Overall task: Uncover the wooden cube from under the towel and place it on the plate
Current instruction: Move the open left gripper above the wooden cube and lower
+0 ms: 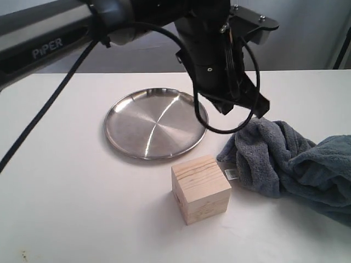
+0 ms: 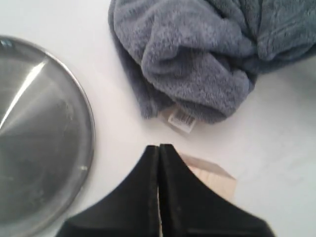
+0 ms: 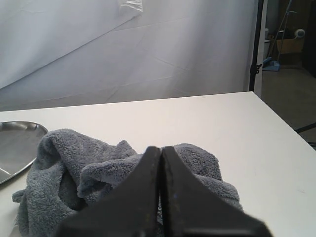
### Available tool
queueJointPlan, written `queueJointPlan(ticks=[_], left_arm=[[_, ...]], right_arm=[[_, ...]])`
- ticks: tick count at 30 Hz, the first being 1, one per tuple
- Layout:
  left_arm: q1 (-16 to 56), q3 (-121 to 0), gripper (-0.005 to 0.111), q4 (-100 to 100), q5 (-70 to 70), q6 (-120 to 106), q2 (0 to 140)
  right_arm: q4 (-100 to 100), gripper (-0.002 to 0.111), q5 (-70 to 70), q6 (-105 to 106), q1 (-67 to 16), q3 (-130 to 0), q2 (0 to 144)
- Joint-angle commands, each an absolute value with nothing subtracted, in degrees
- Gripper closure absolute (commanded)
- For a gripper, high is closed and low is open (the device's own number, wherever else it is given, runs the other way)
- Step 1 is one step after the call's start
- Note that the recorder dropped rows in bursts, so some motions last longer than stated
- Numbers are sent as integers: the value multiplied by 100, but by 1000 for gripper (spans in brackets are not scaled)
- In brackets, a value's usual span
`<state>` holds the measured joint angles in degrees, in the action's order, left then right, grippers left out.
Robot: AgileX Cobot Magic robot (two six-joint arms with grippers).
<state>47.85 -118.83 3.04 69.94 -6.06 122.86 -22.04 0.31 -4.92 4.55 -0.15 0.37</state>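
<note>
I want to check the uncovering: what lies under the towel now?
The wooden cube stands bare beside the towel, not under it. What the bunched folds cover cannot be seen.

The one word I can read is "PiPER", in pale letters along the dark link of the arm (image 1: 46, 52) that reaches in from the left of the exterior view. The towel (image 2: 197, 54) has a small white tag (image 2: 180, 118) at its edge, facing up. The left wrist view shows it printed with barcode-like dark bars. Any digits there are too blurred to read, and in the exterior view the tag is too small to tell.
</note>
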Motion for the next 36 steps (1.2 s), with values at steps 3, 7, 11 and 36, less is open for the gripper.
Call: queueJointPlan(ticks=[3, 7, 11, 36], left_arm=[[4807, -10508, 107, 277, 6996, -974, 11639], [4807, -9795, 99, 168, 6996, -961, 11350], [4807, -9385, 78, 85, 6996, -712, 11263], [4807, -9130, 2, 559, 5656, -2447, 11787]], right_arm=[[-2232, 105, 99, -515, 455, 0, 0], [-2232, 105, 99, -515, 455, 0, 0], [-2232, 105, 99, -515, 455, 0, 0], [-2232, 105, 99, -515, 455, 0, 0]])
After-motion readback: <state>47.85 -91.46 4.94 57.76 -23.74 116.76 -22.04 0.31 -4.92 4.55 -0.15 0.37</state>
